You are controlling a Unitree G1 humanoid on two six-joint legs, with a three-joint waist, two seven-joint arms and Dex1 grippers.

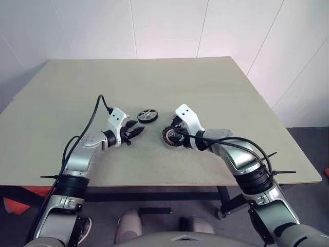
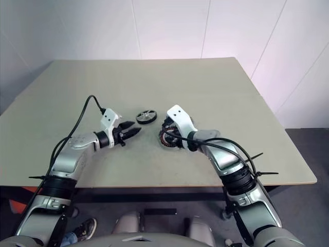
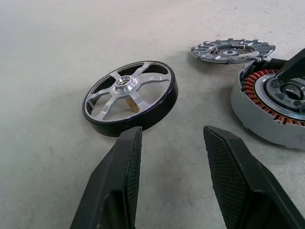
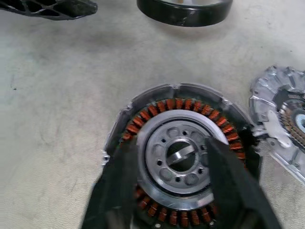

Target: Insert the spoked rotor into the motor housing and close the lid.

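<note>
On a beige table [image 1: 231, 92] by white walls. Right gripper [image 4: 171, 157] spread over the housing [image 4: 178, 160], left gripper [image 3: 171, 138] parted, empty. One rotor [image 3: 131, 98], one housing, one lid [image 3: 233, 50].

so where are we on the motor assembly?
Nothing assembled yet. The spoked rotor lies on the table, apart from the open motor housing, and the lid lies beside the housing. Right gripper is open over the housing; left gripper is open facing the rotor. Insertion and closing remain.
</note>
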